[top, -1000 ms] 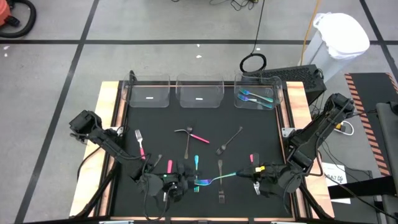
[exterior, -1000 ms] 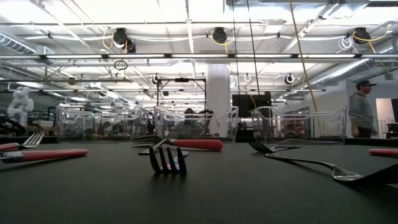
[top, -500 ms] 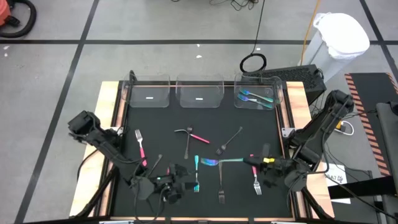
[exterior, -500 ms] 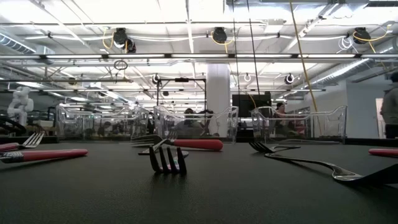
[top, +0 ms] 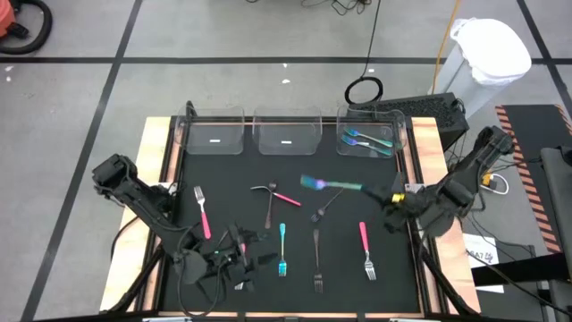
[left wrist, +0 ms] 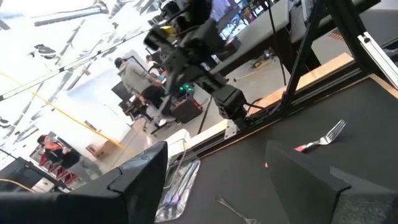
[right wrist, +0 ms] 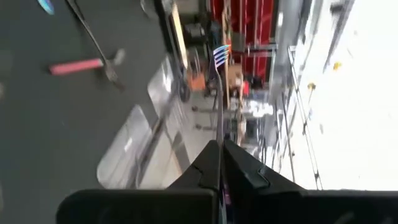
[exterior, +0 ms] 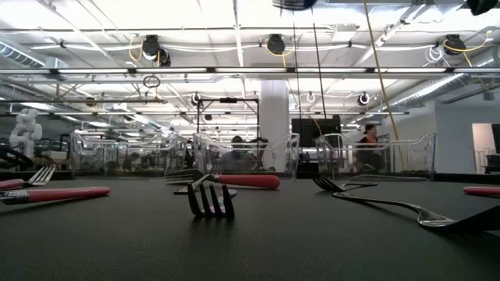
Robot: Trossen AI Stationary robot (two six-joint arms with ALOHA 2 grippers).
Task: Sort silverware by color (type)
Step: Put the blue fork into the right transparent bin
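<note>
Our right gripper [top: 393, 199] clenches a teal-handled fork [top: 329, 185] at three o'clock, left gripper [top: 239, 255] released; most silverware lies unsorted.

my right arm reaches in from the right edge of the bench, elbow bent back outside it, wrist raised and turned inward. right claw [top: 386, 199] is clamped tight, its two fingers [right wrist: 244, 171] pressed together on a slim fork handle that sticks out past the tips. left arm runs from the left edge down toward the near side, folded low. left claw [top: 239, 255] sits low over the near-left area, fingers [left wrist: 144, 177] spread wide, holding nothing.
</note>
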